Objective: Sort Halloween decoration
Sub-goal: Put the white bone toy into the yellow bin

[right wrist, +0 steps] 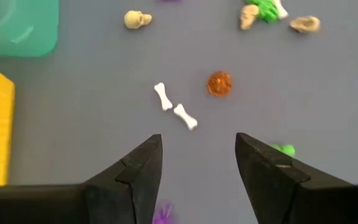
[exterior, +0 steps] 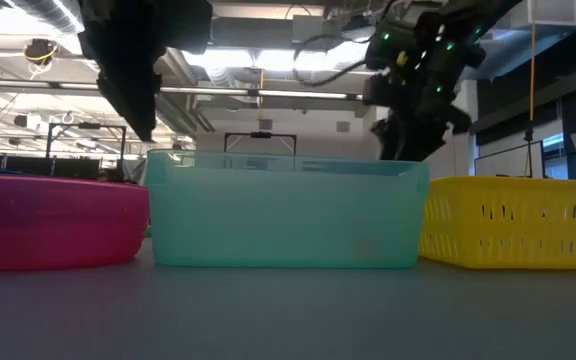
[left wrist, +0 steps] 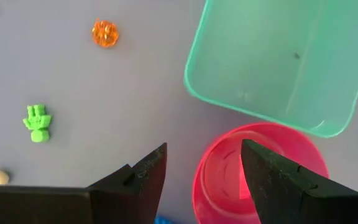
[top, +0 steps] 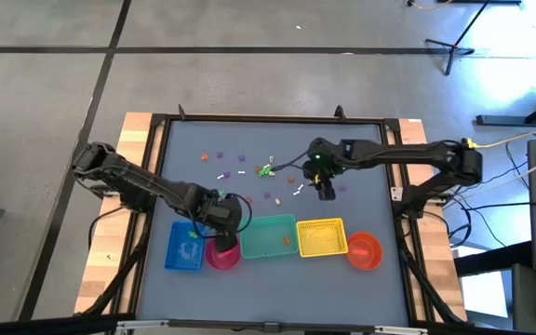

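The right tool (right wrist: 197, 168) is hovering open, empty, above two white bones (right wrist: 174, 106) lying just ahead on the desk (right wrist: 73, 99); closing off-centre risks flicking one away. The left tool (left wrist: 202, 177) is hanging open over the pink cup (left wrist: 225, 180).

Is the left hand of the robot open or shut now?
Open. In the left wrist view, the left hand shows a clear gap between its two fingers, empty, above the pink bowl.
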Action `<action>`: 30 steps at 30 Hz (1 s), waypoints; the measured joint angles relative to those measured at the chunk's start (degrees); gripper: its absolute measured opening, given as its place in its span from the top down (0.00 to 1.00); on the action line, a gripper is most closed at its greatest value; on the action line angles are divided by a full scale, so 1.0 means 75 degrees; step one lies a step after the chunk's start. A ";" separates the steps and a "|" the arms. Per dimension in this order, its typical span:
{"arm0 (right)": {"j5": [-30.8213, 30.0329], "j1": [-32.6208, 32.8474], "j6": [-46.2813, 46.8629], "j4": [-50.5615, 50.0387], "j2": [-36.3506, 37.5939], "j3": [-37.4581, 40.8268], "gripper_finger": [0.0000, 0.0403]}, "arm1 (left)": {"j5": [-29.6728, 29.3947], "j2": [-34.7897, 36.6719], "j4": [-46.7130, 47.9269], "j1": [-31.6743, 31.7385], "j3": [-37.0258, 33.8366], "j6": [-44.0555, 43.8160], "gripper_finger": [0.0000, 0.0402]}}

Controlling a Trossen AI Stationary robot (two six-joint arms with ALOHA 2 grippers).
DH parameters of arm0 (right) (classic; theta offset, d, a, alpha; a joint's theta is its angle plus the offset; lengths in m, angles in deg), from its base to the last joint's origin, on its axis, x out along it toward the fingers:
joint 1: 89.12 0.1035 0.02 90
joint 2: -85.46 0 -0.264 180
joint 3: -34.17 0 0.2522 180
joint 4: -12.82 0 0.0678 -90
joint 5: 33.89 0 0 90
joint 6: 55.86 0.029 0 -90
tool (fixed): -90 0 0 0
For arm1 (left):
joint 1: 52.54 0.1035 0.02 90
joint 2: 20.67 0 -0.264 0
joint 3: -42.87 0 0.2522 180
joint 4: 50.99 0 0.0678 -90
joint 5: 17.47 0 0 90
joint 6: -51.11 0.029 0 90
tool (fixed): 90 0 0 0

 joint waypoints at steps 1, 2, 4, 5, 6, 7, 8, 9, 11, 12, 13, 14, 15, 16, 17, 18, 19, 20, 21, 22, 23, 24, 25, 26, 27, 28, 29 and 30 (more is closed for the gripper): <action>0.0016 0.0000 -0.0206 0.0099 -0.0134 0.0000 0.50 | 0.0000 0.0000 -0.0013 -0.0003 0.0000 0.0000 0.53; 0.0015 0.0000 -0.0378 0.0181 -0.0260 0.0000 0.50 | 0.0000 0.0000 -0.0035 -0.0003 0.0000 0.0000 0.53; 0.0019 0.0000 -0.0705 0.0409 -0.0510 0.0000 0.50 | 0.0005 0.0000 -0.0060 -0.0006 0.0000 -0.0003 0.53; 0.0019 0.0000 -0.0802 0.0485 -0.0624 0.0000 0.50 | 0.0003 0.0000 -0.0047 -0.0006 0.0000 -0.0003 0.53; 0.0019 0.0000 -0.0898 0.0550 -0.0735 0.0000 0.50 | 0.0001 0.0000 -0.0055 -0.0008 0.0000 -0.0003 0.53; 0.0018 0.0000 -0.0966 0.0616 -0.0844 0.0000 0.50 | 0.0000 0.0000 -0.0059 -0.0012 0.0000 -0.0003 0.53; 0.0019 0.0000 -0.1010 0.0642 -0.0946 0.0000 0.50 | 0.0000 0.0000 -0.0058 -0.0012 0.0000 -0.0003 0.53; 0.0018 0.0000 -0.1079 0.0638 -0.1046 0.0000 0.50 | 0.0000 0.0000 -0.0062 -0.0012 0.0000 -0.0003 0.53; 0.0016 0.0000 -0.1192 0.0637 -0.1227 0.0000 0.50 | -0.0017 0.0000 -0.0064 -0.0012 0.0000 -0.0003 0.53; 0.0016 0.0000 -0.1230 0.0644 -0.1300 0.0000 0.50 | -0.0015 0.0000 -0.0064 -0.0012 0.0000 -0.0003 0.53; 0.0019 0.0000 -0.1267 0.0684 -0.1377 0.0000 0.50 | -0.0017 0.0000 -0.0064 -0.0012 0.0000 -0.0003 0.53; 0.0016 0.0000 -0.1292 0.0745 -0.1452 0.0000 0.50 | -0.0019 0.0000 -0.0064 -0.0012 0.0000 -0.0004 0.53; 0.0018 0.0000 -0.1306 0.0790 -0.1524 0.0000 0.50 | -0.0020 0.0000 -0.0064 -0.0012 0.0000 -0.0006 0.53; 0.0018 0.0000 -0.1306 0.0833 -0.1585 0.0000 0.50 | -0.0020 0.0000 -0.0064 -0.0012 0.0000 -0.0005 0.53; 0.0019 0.0000 -0.1308 0.0912 -0.1652 0.0000 0.50 | -0.0020 0.0000 -0.0067 -0.0012 0.0000 -0.0006 0.53; 0.0017 0.0000 -0.1309 0.0983 -0.1707 0.0000 0.50 | -0.0020 0.0000 -0.0066 -0.0012 0.0000 -0.0006 0.53; 0.0016 0.0000 -0.1309 0.1009 -0.1759 0.0000 0.50 | -0.0020 0.0000 -0.0064 -0.0012 0.0000 -0.0009 0.53; 0.0016 0.0000 -0.1309 0.1021 -0.1815 0.0000 0.50 | -0.0020 0.0000 -0.0068 -0.0012 0.0000 -0.0006 0.53; 0.0018 0.0000 -0.1309 0.1040 -0.1871 -0.0001 0.50 | -0.0020 0.0000 -0.0069 -0.0012 0.0000 -0.0009 0.53; 0.0021 0.0000 -0.1309 0.1042 -0.1915 0.0000 0.50 | -0.0020 0.0000 -0.0068 -0.0012 0.0000 -0.0009 0.53; 0.0025 0.0000 -0.1309 0.1057 -0.1955 -0.0005 0.50 | -0.0020 0.0000 -0.0069 -0.0012 0.0000 -0.0008 0.53; 0.0025 0.0000 -0.1309 0.1062 -0.1974 -0.0012 0.50 | -0.0020 0.0000 -0.0070 -0.0012 0.0000 -0.0006 0.53; 0.0030 0.0000 -0.1309 0.1061 -0.1999 -0.0012 0.50 | -0.0020 0.0000 -0.0072 -0.0012 0.0000 -0.0006 0.53; 0.0031 0.0000 -0.1309 0.1065 -0.2036 -0.0022 0.50 | -0.0020 0.0000 -0.0072 -0.0012 0.0000 -0.0007 0.53; 0.0047 0.0000 -0.1309 0.1065 -0.2053 -0.0026 0.50 | -0.0020 0.0000 -0.0075 -0.0012 0.0000 -0.0009 0.53; 0.0073 -0.0002 -0.1309 0.1055 -0.2056 -0.0026 0.50 | -0.0020 0.0000 -0.0081 -0.0012 0.0000 -0.0009 0.53; 0.0083 -0.0005 -0.1309 0.1042 -0.2058 -0.0026 0.50 | -0.0020 0.0000 -0.0089 -0.0012 0.0000 -0.0009 0.53; 0.0083 -0.0006 -0.1309 0.1034 -0.2061 -0.0026 0.50 | -0.0020 0.0000 -0.0098 -0.0012 0.0000 -0.0009 0.53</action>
